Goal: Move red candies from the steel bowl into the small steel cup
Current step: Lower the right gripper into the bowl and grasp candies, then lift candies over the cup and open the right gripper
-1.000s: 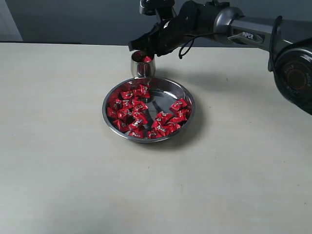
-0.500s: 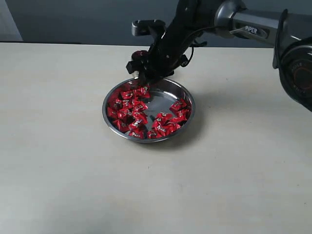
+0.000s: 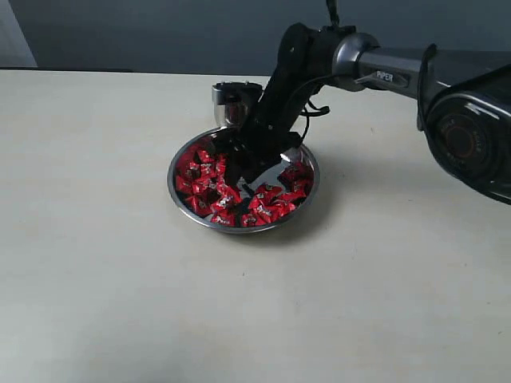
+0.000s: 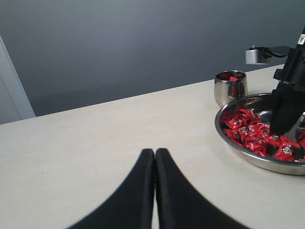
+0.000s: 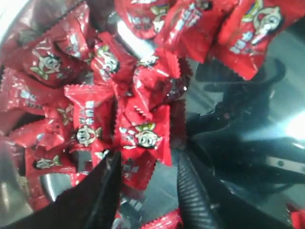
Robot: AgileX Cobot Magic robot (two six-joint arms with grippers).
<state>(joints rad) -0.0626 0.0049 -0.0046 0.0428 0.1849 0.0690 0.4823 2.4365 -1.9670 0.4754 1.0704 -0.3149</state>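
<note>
Reaching in: right gripper (image 3: 246, 177) down in steel bowl (image 3: 239, 230), jaws apart, straddling red candies (image 3: 204, 182)
left gripper (image 4: 155, 151): fingers pressed together, over table (image 4: 71, 157)
small steel cup (image 3: 231, 108): just beside bowl's far rim, red candy inside

A pale beige desk (image 3: 120, 303) with a matte, faintly speckled top fills most of the exterior view. Behind it, at 12 o'clock, stands a dark grey-blue wall (image 3: 120, 32). At 10 o'clock, a white panel (image 3: 11, 36) borders the wall.
</note>
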